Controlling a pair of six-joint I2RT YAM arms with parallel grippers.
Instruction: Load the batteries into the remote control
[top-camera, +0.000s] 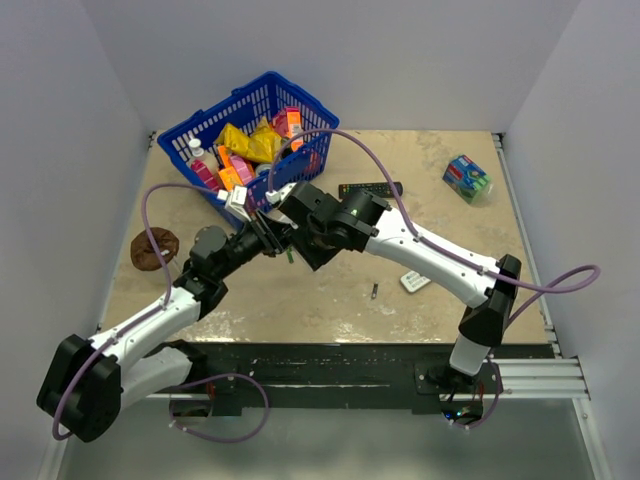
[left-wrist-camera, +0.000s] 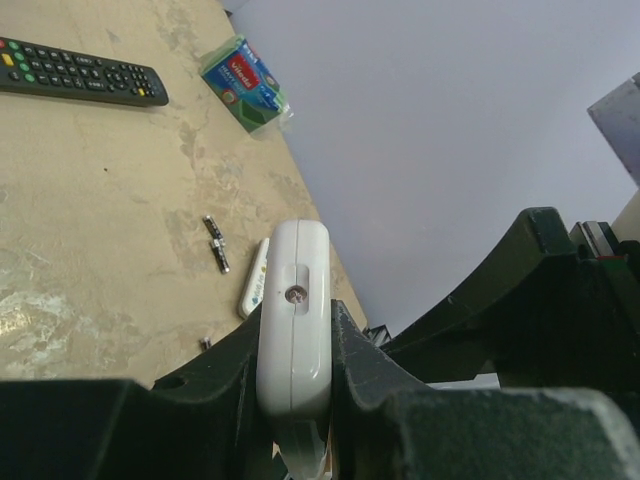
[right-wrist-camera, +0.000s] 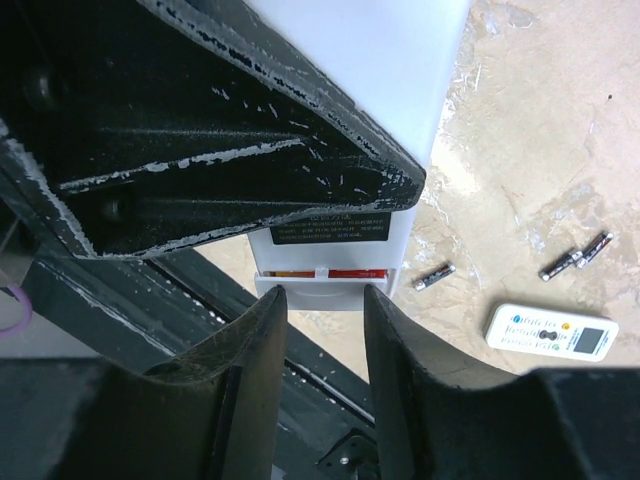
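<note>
My left gripper (left-wrist-camera: 297, 375) is shut on the remote control (left-wrist-camera: 294, 315), a white body seen edge-on between its fingers. In the right wrist view the remote control (right-wrist-camera: 395, 120) shows its back with a black label. Its open battery bay holds red-orange batteries (right-wrist-camera: 345, 272). Just below that end, my right gripper (right-wrist-camera: 322, 325) stands open with nothing between its fingers. Three loose dark batteries (right-wrist-camera: 434, 276) lie on the table beyond; the left wrist view shows a joined pair (left-wrist-camera: 215, 243). From above, the left gripper (top-camera: 262, 238) and right gripper (top-camera: 292, 230) meet over the table's left middle.
A blue basket (top-camera: 300, 100) of packets stands at the back left. A long black remote (top-camera: 370, 189), another small white remote (top-camera: 415, 281), a green-blue pack (top-camera: 466, 177) and a brown object (top-camera: 154, 248) lie on the table. A loose battery (top-camera: 374, 291) lies near the front.
</note>
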